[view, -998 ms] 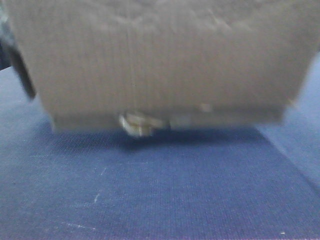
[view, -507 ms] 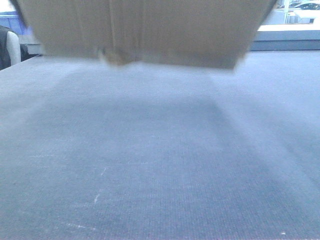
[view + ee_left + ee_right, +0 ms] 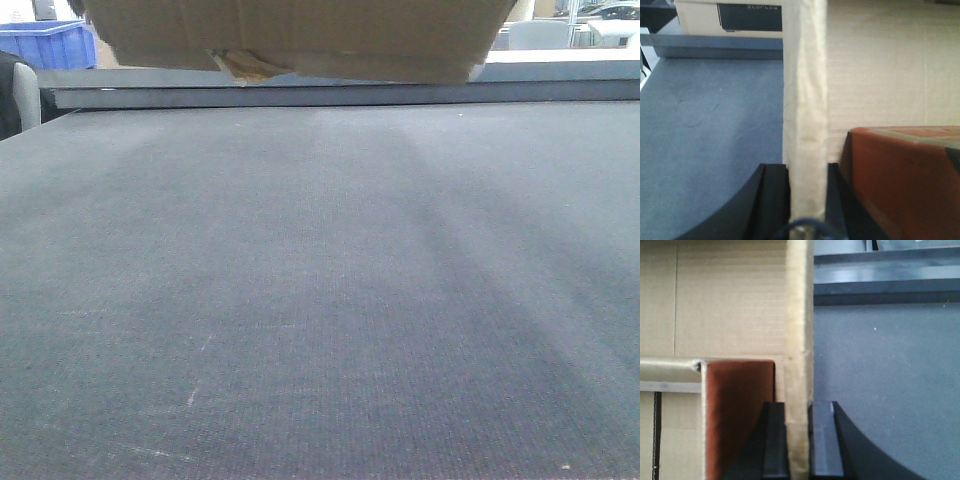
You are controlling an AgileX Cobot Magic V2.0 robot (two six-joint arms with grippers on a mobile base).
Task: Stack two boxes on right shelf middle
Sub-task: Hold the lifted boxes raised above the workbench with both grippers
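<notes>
Front view: the box (image 3: 300, 30) hangs at the top of the frame, raised clear of the grey worktop (image 3: 320, 300), with a torn tape scrap (image 3: 245, 66) at its lower edge. A blue bin (image 3: 45, 42) stands far behind on the left, and a grey rail (image 3: 350, 95) runs along the worktop's far edge.

Left wrist view: the left claw (image 3: 807, 200) is clamped on an upright side wall of the box, one black finger on each face. A red-brown panel (image 3: 900, 180) lies inside the box.

Right wrist view: the right claw (image 3: 799, 440) pinches the opposite wall the same way, with worktop beyond it.
</notes>
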